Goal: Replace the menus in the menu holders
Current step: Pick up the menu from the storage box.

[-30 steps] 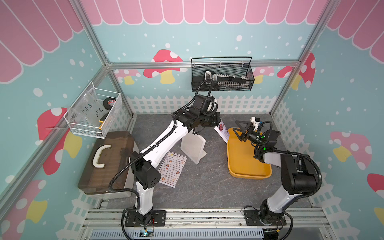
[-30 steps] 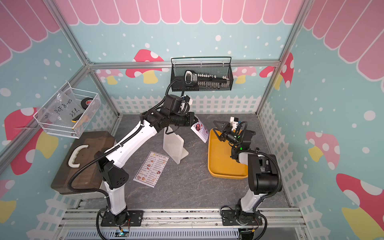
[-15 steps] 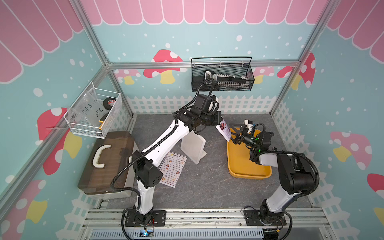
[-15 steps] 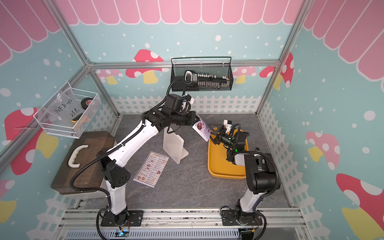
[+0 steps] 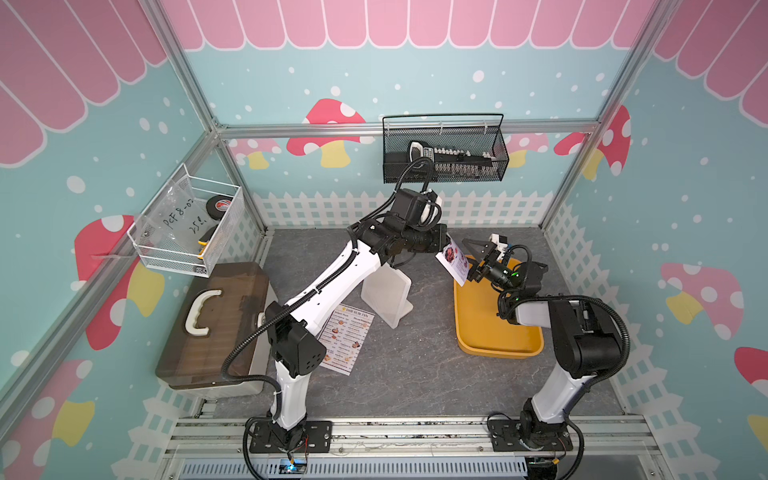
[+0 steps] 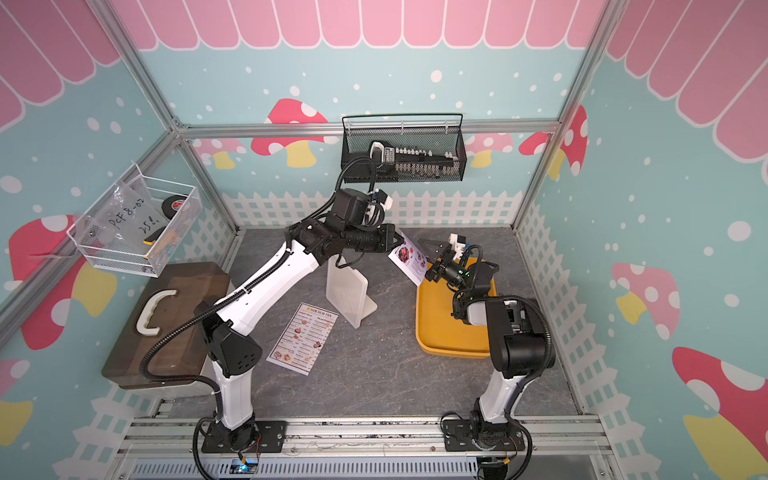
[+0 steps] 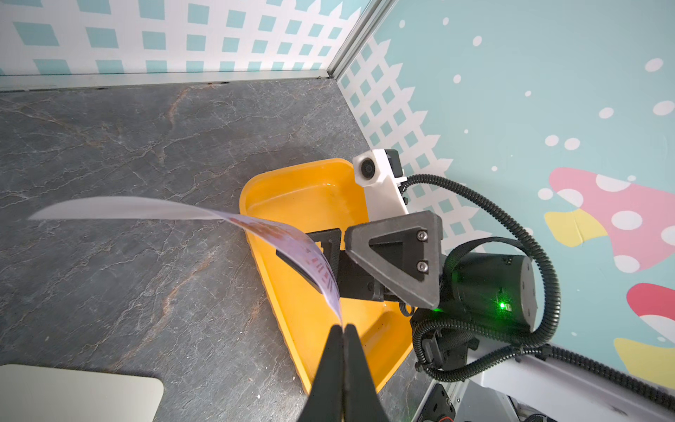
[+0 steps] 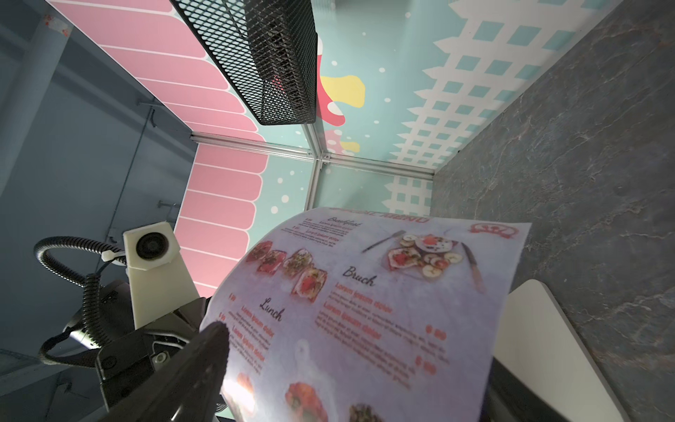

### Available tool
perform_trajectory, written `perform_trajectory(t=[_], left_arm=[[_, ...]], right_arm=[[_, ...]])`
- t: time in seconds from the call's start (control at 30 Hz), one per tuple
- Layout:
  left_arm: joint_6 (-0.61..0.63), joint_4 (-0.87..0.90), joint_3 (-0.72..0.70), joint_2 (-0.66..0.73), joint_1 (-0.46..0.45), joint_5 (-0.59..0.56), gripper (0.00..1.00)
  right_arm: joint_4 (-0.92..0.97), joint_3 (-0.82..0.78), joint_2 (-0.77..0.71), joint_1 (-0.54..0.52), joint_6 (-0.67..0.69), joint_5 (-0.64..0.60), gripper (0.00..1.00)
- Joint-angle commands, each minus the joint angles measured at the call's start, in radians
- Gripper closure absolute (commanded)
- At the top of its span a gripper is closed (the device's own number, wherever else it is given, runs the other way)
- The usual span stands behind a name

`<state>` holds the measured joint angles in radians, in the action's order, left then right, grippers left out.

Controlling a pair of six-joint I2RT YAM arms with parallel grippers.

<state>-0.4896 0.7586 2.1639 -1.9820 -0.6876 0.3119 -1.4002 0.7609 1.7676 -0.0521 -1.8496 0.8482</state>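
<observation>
Right of centre in a top view, the left gripper (image 5: 441, 246), jaws closed, pinches the special menu (image 5: 452, 255) above the yellow tray (image 5: 498, 352). The right gripper (image 5: 476, 261) gapes wide around the sheet's edge without clamping it. At centre stands the menu holder (image 5: 386, 297), with the Dim Sum Inn menu (image 5: 347, 338) flat below it.

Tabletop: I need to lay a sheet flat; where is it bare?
Bare grey tabletop lies between the menu holder and the yellow tray, widening toward the front rail beside the DIM SUM INN menu. Crowded: the tray's back end, where left gripper and right gripper meet at the SPECIAL MENU sheet.
</observation>
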Motion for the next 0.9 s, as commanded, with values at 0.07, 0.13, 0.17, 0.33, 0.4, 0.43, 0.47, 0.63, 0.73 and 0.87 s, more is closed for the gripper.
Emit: perform_trajectory(t=[0.07,0.13,0.17,0.33,0.4,0.43,0.47,0.63,0.73,0.87], left_arm=[[0.011,0.008,-0.042,0.026,-0.003,0.016,1.00],[0.014,0.007,-0.058,0.035,-0.001,0.008,1.00],[0.016,0.008,-0.063,0.040,-0.001,0.002,1.00],[0.014,0.008,-0.077,0.048,0.009,-0.014,1.00],[0.015,0.006,-0.076,0.048,0.013,-0.017,1.00],[0.017,0.007,-0.076,0.049,0.016,-0.022,1.00],[0.017,0.006,-0.075,0.051,0.020,-0.023,1.00],[0.024,0.003,-0.058,0.049,0.038,-0.008,1.00],[0.027,0.006,-0.052,0.044,0.040,0.011,1.00],[0.035,0.005,-0.068,0.049,0.039,0.022,1.00]], right_arm=[[-0.057,0.039,-0.026,0.020,-0.037,-0.006,0.11],[-0.036,0.041,-0.039,0.029,-0.026,-0.003,0.12],[-0.010,0.042,-0.048,0.033,-0.011,0.000,0.12],[0.112,0.040,-0.102,0.043,0.080,0.017,0.13],[0.189,0.039,-0.132,0.044,0.135,0.024,0.13],[0.237,0.037,-0.149,0.045,0.168,0.028,0.13],[0.277,0.037,-0.164,0.046,0.199,0.030,0.14],[0.478,0.049,-0.234,0.046,0.344,0.050,0.13],[0.529,0.060,-0.260,0.046,0.389,0.059,0.12],[0.571,0.064,-0.279,0.046,0.426,0.065,0.12]])
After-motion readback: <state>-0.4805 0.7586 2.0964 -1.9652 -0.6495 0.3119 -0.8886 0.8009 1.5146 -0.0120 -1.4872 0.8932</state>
